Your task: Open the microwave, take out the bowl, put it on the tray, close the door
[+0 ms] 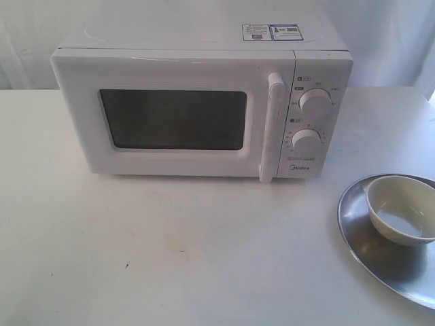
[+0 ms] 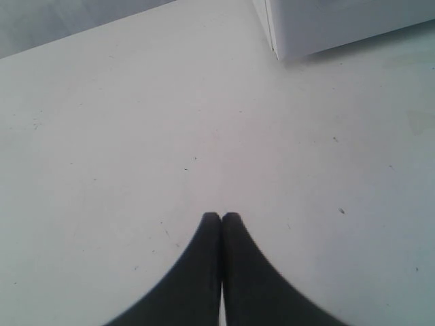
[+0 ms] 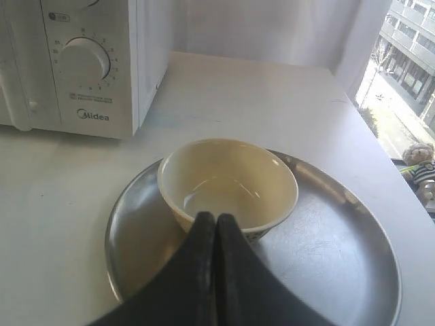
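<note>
The white microwave stands at the back of the table with its door shut and the bar handle upright. The off-white bowl sits on the silver tray at the right edge of the exterior view. In the right wrist view the bowl rests on the tray, and my right gripper is shut and empty just in front of the bowl's near rim. My left gripper is shut and empty above bare table. Neither gripper shows in the exterior view.
The microwave's knobs are on its right panel, also seen as the panel in the right wrist view. A corner of the microwave lies ahead of the left gripper. The table's right edge borders a window.
</note>
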